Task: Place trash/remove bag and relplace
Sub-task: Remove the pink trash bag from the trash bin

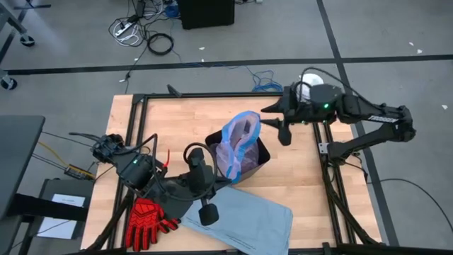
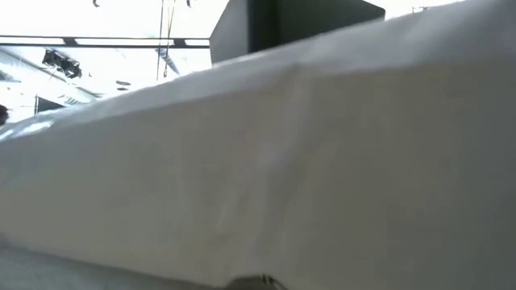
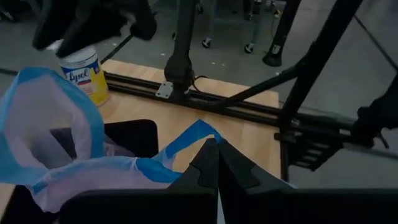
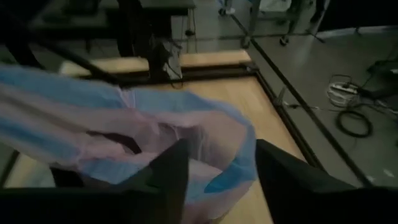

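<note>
At the lower left of the high view, red gloves (image 1: 147, 219) lie on the table (image 1: 177, 120), just beside the left arm. That arm's gripper (image 1: 200, 185) sits at lower centre, in the air near the black bin (image 1: 260, 157). In the left wrist view its fingers (image 3: 214, 163) meet in a closed point; whether the bag's blue tie is pinched between them I cannot tell, as it runs right up to the tips. Below the gripper, a flat grey-blue liner (image 1: 244, 219) lies on the table toward the bottom edge.

At the centre, the pink bag (image 1: 237, 145) stands up out of the bin, its blue-edged mouth (image 1: 244, 120) gathered above the rim. No loose trash shows in any view.

At the upper right, the right gripper (image 1: 284, 127) hangs just right of the bag's top. In the right wrist view its fingers (image 4: 168, 177) stand apart, with the bag's pink film and blue rim lying in and behind the gap; nothing looks clamped. A white Lysol tub (image 3: 84, 70) stands behind it near the table's far edge.

The low view is filled by a pale sheet close against the lens.
</note>
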### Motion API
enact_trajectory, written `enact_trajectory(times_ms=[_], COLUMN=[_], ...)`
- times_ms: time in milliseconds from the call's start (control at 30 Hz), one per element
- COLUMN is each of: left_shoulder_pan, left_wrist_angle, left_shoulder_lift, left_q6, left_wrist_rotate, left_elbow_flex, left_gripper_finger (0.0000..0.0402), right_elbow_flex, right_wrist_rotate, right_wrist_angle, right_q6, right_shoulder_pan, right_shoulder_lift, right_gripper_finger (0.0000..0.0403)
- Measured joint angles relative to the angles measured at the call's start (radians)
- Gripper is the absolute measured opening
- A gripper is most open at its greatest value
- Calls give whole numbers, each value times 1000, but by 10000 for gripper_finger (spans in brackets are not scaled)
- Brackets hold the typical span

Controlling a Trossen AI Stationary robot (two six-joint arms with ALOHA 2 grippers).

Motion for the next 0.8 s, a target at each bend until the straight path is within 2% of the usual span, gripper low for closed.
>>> enact_trajectory(times_ms=[133, 233, 333, 800], left_shoulder_pan=[3, 5, 0, -4], left_wrist_angle=[-9, -9, -10, -35], left_shoulder_lift=[0, 0, 0, 0], left_q6=[66, 88, 89, 90], left_wrist_rotate=[-1, -3, -4, -4], left_elbow_flex=[0, 0, 0, 0], left_gripper_finger=[3, 3, 3, 3], right_elbow_flex=[0, -1, -1, -1], right_wrist_rotate=[154, 326, 417, 449], right_wrist_angle=[-29, -63, -59, -49], right_q6=[-25, -59, -64, -51], right_shoulder_pan=[82, 132, 166, 151], right_shoulder_lift=[37, 62, 69, 137], right_gripper_finger=[208, 213, 206, 158])
